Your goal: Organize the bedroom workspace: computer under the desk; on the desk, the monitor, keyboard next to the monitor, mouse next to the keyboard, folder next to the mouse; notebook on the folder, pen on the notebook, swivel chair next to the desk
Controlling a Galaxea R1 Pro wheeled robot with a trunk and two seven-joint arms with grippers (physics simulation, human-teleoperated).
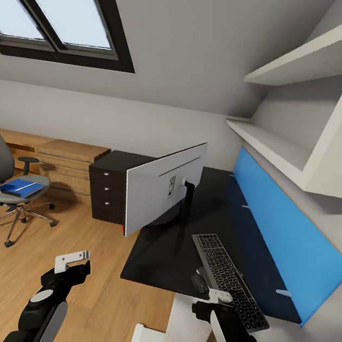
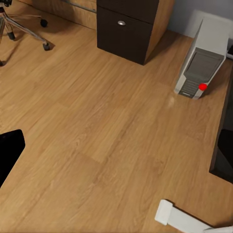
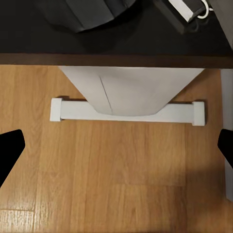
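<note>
The monitor (image 1: 160,188) stands on the desk (image 1: 164,252), grey back turned to us; the keyboard (image 1: 230,280) lies flat beyond the right gripper (image 1: 220,297), its near end right by the fingertips, and the mouse (image 1: 199,282) sits touching or just beside the keyboard's edge, just ahead of those fingers; so monitor, keyboard and mouse look done, I'd say. The computer (image 2: 201,65) stands on the floor (image 2: 97,145) by the desk's dark edge, well ahead of the left gripper (image 1: 72,261); whether it counts as under the desk I cannot tell. Left fingers spread and empty over bare planks; right fingers look parted in the wrist view, holding nothing, above the desk's white foot (image 3: 127,110). Still to do, by my reckoning: the folder (image 1: 20,188) lies on the swivel chair (image 1: 2,184), far off beyond the left fingers; then notebook, pen, and rolling the chair in.
</note>
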